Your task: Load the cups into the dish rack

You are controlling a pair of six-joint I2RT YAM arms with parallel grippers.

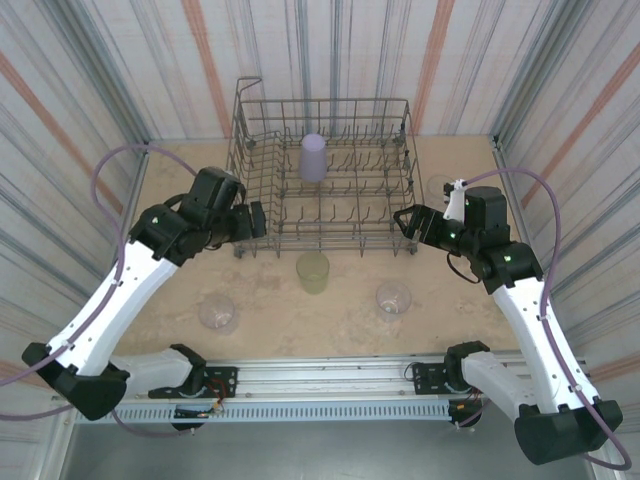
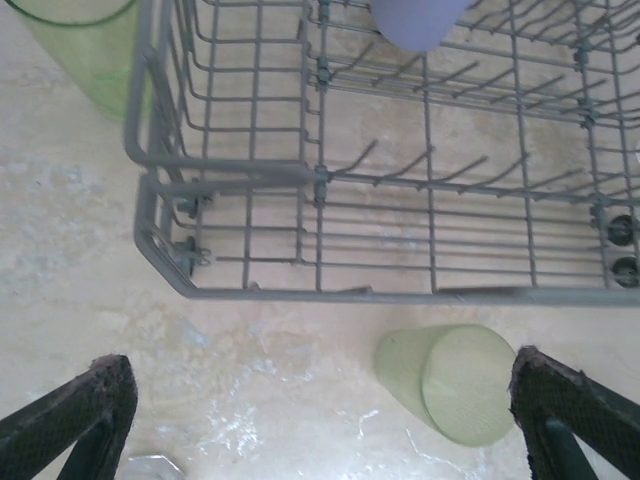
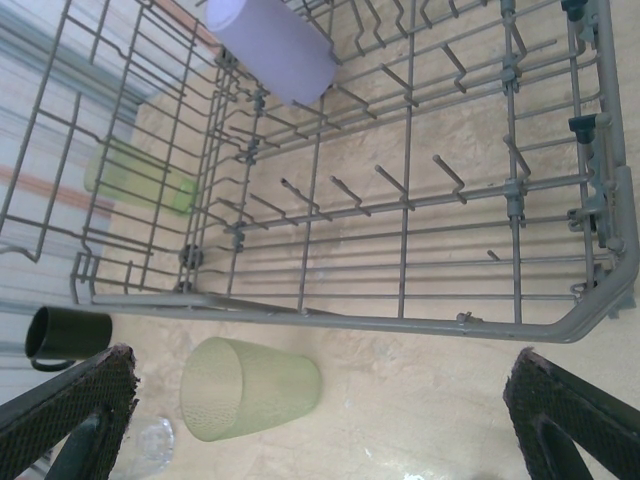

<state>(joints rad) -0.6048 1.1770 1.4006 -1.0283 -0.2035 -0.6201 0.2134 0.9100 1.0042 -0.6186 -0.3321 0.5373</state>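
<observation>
A beige marbled tabletop (image 1: 300, 325) is seen, walled on three sides by striped corrugated panels (image 1: 120, 60). A large rectangular grey wire dish rack (image 1: 322, 236) is set on the far half of the table, with a raised loop at its far left corner. Inside it, among the upright tines toward the far side, an opaque lavender plastic tumbler (image 1: 313, 157) is held; it is seen at the top edge of the left wrist view (image 2: 420, 22) and leaning between tine rows in the right wrist view (image 3: 275, 45).

Just in front of the rack's near long side, apart from the wire, a translucent yellow-green tumbler (image 1: 312, 271) is placed on the table (image 2: 455, 385) (image 3: 250, 390). A second yellow-green tumbler (image 2: 85, 55) is seen outside the rack's left end, and through the wires from the right wrist (image 3: 140, 180). Nearer the arm bases, a clear colourless tumbler (image 1: 218, 313) is placed to the left and a second clear tumbler (image 1: 394, 297) to the right, well apart.

The left gripper (image 1: 262, 220) is held beside the rack's near left corner, its jaws spread wide with nothing between them (image 2: 320, 430). The right gripper (image 1: 405, 222) is held at the near right corner, likewise spread wide and empty (image 3: 320, 420).
</observation>
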